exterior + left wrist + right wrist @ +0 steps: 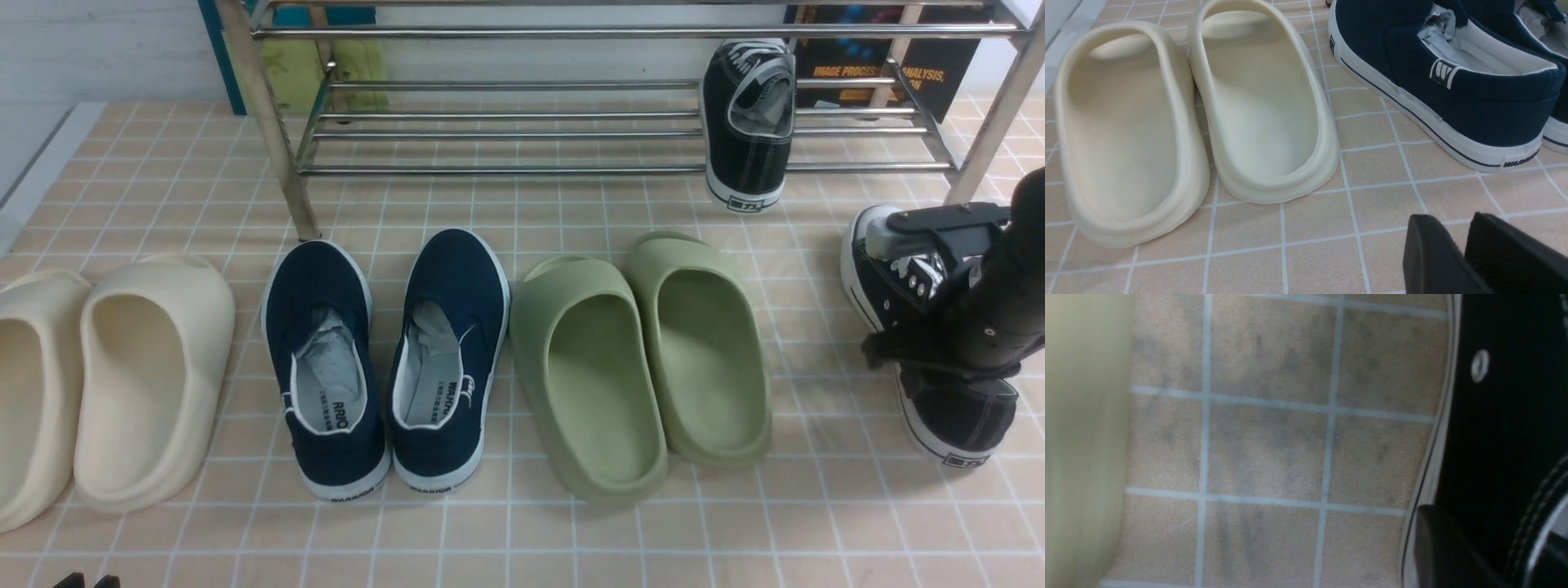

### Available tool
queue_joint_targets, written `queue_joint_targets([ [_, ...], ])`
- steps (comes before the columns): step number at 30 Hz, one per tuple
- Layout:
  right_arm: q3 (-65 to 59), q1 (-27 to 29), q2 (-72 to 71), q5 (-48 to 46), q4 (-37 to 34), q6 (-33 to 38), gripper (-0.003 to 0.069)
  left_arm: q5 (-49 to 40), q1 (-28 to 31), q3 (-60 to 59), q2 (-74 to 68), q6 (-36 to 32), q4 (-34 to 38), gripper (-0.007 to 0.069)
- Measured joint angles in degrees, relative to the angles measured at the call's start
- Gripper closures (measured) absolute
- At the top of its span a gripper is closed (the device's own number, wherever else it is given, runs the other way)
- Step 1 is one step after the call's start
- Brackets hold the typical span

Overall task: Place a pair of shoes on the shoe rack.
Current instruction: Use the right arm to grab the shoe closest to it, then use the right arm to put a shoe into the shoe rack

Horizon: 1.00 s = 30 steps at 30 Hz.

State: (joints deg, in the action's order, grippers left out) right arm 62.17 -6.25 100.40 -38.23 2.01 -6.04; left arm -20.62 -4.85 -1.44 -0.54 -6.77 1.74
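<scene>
The chrome shoe rack (506,170) stands at the back. One black lace-up sneaker (747,122) rests on its lower tier at the right, heel towards me. The other black sneaker (947,408) stands on the tiled floor at the far right. My right gripper (914,343) reaches down onto it. In the right wrist view the gripper (1498,555) straddles the sneaker's side wall (1494,437), one finger outside and one inside, closing on it. My left gripper (1457,241) is part open and empty, low over the floor; its tips (86,581) show at the bottom left.
A row of shoes stands in front of the rack: cream slides (122,367) (1257,106), navy slip-ons (384,359) (1453,81), green slides (645,359). The green slide's edge (1081,437) lies near the right gripper. A rack leg (273,122) stands behind the slip-ons.
</scene>
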Motion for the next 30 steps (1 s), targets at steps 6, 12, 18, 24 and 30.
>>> queue_joint_targets([
  [6, 3.3, -0.2, -3.6, -6.6, -3.4, 5.6, 0.0643, 0.0, 0.0, 0.0, 0.0, 0.0, 0.0, 0.0444],
  [12, 12.3, -0.2, -4.7, -9.3, -8.8, 8.7, 0.0643, 0.0, 0.0, 0.0, 0.0, 0.0, 0.0, 0.0444],
  [18, 21.2, -0.2, -2.3, -10.7, -11.0, 8.9, 0.0643, 0.0, 0.0, 0.0, 0.0, 0.0, -0.1, 0.044],
  [24, 30.8, -0.2, 5.7, -9.6, -7.4, 6.0, 0.0643, 0.0, 0.0, 0.0, 0.0, 0.0, -0.1, 0.044],
  [30, 40.2, -0.2, 15.2, -9.1, -4.1, 3.7, 0.0643, 0.0, 0.0, 0.0, 0.0, 0.0, -0.1, 0.044],
])
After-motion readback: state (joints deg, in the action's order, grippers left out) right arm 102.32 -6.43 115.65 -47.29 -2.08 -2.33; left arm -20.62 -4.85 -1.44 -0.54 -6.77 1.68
